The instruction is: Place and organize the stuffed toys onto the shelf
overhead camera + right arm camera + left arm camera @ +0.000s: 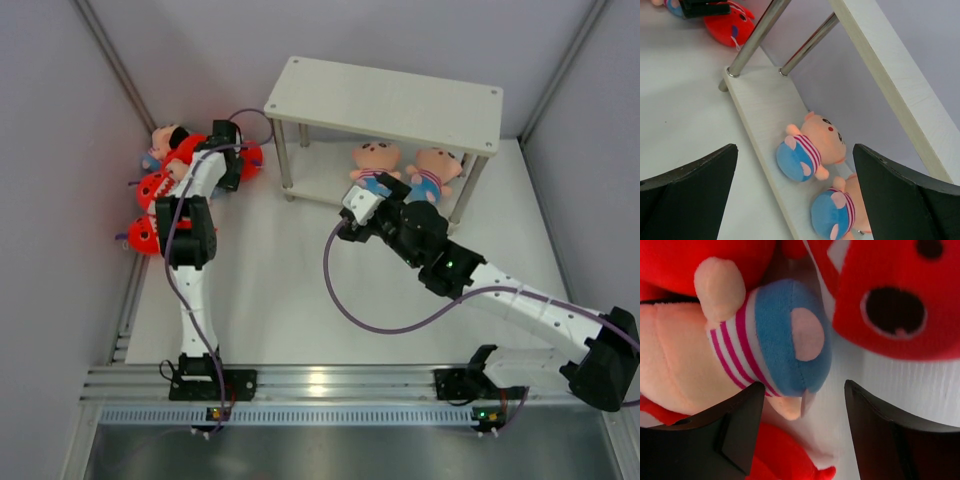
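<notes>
The off-white two-tier shelf point(400, 98) stands at the back. Two striped-shirt dolls, one point(375, 162) on the left and one point(432, 172) beside it, sit on its lower tier point(760, 107); the wrist view shows them too, the nearer point(810, 147) and the farther point(840, 210). My right gripper point(795, 190) is open and empty just in front of them. My left gripper point(800, 412) is open over a pile at the far left: a third doll point(755, 340) lying among red sharks point(890, 295). Its fingers point(735, 425) flank the doll's blue bottom without closing on it.
Several red sharks point(148, 188) and another doll's head point(165, 138) lie against the left wall. The shelf's silver legs point(757, 35) stand near my right gripper. One shark point(732, 27) lies left of the shelf. Purple cables trail from both arms.
</notes>
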`<control>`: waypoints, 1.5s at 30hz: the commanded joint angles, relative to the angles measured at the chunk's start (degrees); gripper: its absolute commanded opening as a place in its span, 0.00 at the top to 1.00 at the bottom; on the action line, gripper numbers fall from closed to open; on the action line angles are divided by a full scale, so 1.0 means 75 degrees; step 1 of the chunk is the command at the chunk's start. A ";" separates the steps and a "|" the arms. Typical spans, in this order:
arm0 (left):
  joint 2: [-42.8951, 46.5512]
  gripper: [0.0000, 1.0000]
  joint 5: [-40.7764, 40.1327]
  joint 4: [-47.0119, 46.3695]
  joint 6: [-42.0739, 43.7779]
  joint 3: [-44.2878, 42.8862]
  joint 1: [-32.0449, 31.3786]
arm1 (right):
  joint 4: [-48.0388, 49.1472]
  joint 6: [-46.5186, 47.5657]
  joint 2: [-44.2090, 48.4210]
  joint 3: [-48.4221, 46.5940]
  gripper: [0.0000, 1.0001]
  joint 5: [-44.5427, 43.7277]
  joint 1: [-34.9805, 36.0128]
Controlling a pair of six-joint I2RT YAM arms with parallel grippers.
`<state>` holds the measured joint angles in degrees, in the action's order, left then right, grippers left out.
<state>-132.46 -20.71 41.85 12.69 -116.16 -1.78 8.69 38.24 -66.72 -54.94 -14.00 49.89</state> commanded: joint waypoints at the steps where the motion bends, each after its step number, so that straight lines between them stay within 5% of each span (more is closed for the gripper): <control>1: -0.0231 0.30 -0.0554 -0.0236 -0.0227 -0.0987 -0.0044 | 0.0283 -0.0177 0.0072 0.0059 0.01 0.0085 0.0145; 16: -0.1568 0.41 -0.2266 -0.1698 0.0910 -0.1680 -0.0079 | 0.0119 -0.0130 -0.0046 0.0024 0.01 0.0296 0.0180; 19: -0.1639 0.78 -0.2243 -0.1853 0.0934 -0.1703 -0.0009 | 0.0037 -0.0165 -0.0057 0.0036 0.01 0.0320 0.0192; 20: -0.1639 1.00 -0.2196 -0.1830 0.0922 -0.1692 0.0073 | 0.0025 -0.0177 -0.0057 0.0048 0.01 0.0308 0.0192; 22: -0.1476 1.00 -0.1975 -0.1841 0.0875 -0.1459 0.0167 | -0.0010 -0.0235 -0.0022 0.0048 0.00 0.0308 0.0204; 25: -0.0657 1.00 -0.1181 -0.1841 0.0735 -0.0569 0.0447 | -0.0080 -0.0352 0.0094 0.0071 0.01 0.0261 0.0215; 33: 0.4087 1.00 0.2078 -0.1597 0.1786 0.3797 0.0718 | -0.0092 -0.0656 0.0739 0.0492 0.01 0.0144 0.0473; 39: 0.6562 1.00 0.4574 0.0277 0.3170 0.5115 0.0695 | -0.0127 -0.0833 0.1290 0.0797 0.01 0.0121 0.0765; 45: 0.8378 1.00 0.5281 0.1311 0.5010 0.6568 -0.0253 | -0.0221 -0.0845 0.1595 0.0891 0.01 -0.0008 0.1082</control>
<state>-72.73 11.31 43.88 39.62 -71.40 0.51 5.89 33.19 -56.53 -48.31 -13.26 56.55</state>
